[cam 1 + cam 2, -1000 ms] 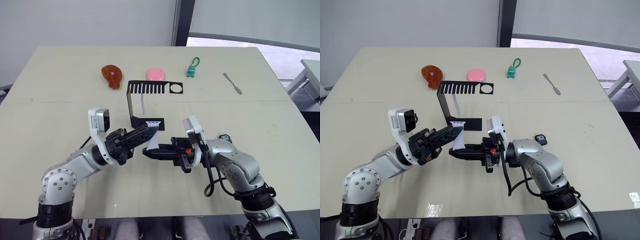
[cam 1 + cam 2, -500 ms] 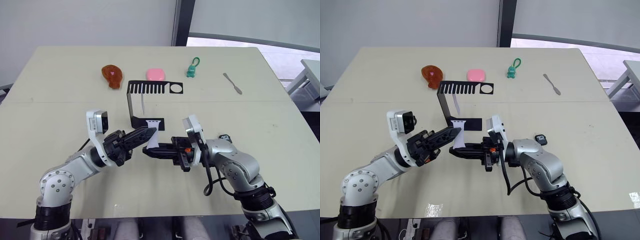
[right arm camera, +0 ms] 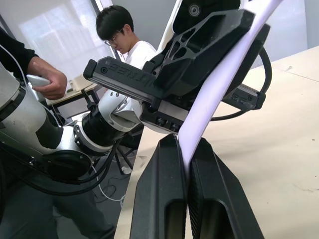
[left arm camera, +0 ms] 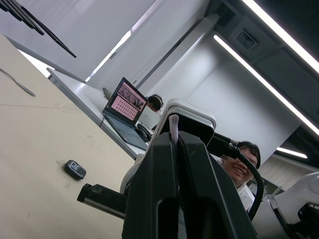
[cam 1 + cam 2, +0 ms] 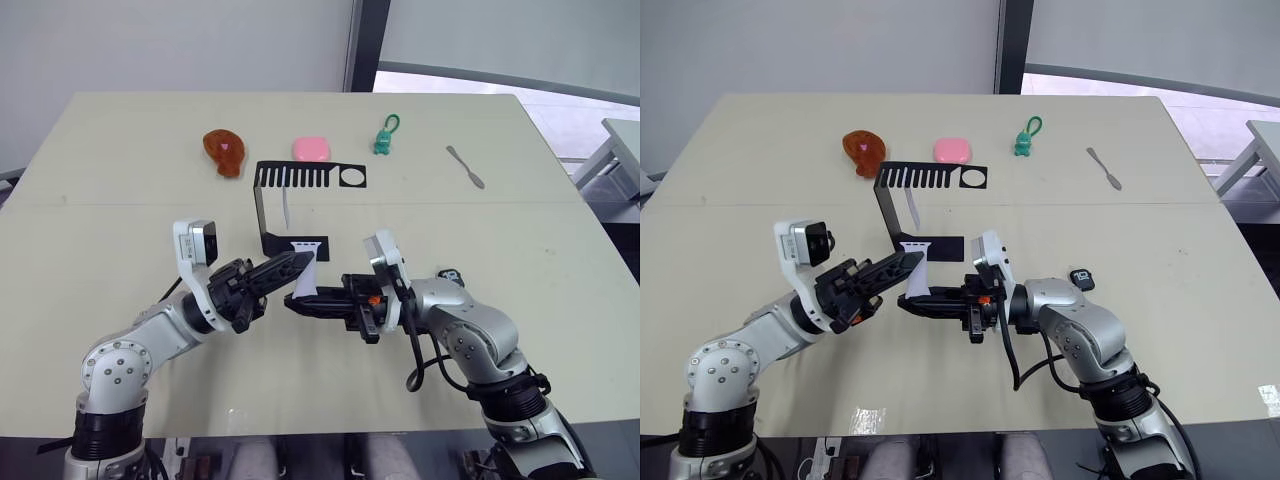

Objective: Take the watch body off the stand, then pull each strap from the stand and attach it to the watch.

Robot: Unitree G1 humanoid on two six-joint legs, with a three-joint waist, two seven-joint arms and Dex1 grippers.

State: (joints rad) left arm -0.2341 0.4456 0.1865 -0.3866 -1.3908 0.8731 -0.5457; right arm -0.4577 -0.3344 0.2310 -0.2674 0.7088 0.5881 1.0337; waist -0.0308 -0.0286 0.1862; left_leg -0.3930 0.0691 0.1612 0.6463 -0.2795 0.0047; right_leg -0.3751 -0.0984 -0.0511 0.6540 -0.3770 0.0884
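One pale strap (image 5: 303,278) hangs upright above the table in front of the stand's base. My left gripper (image 5: 306,262) is shut on its upper part and my right gripper (image 5: 296,303) is shut on its lower end. In the right wrist view the strap (image 3: 219,84) rises from between the closed fingers (image 3: 164,199). The black stand (image 5: 300,180) stands behind, with a second strap (image 5: 286,208) hanging from its slotted top bar. The watch body (image 5: 450,275) lies flat on the table, just behind my right forearm.
Along the far side of the table lie a brown-orange toy (image 5: 224,151), a pink object (image 5: 311,148), a green keychain figure (image 5: 384,139) and a grey spatula (image 5: 466,167). People sit beyond the table edge, with a laptop (image 4: 127,102) on another desk.
My left gripper has closed. Both grippers now hold the strap, in the same place.
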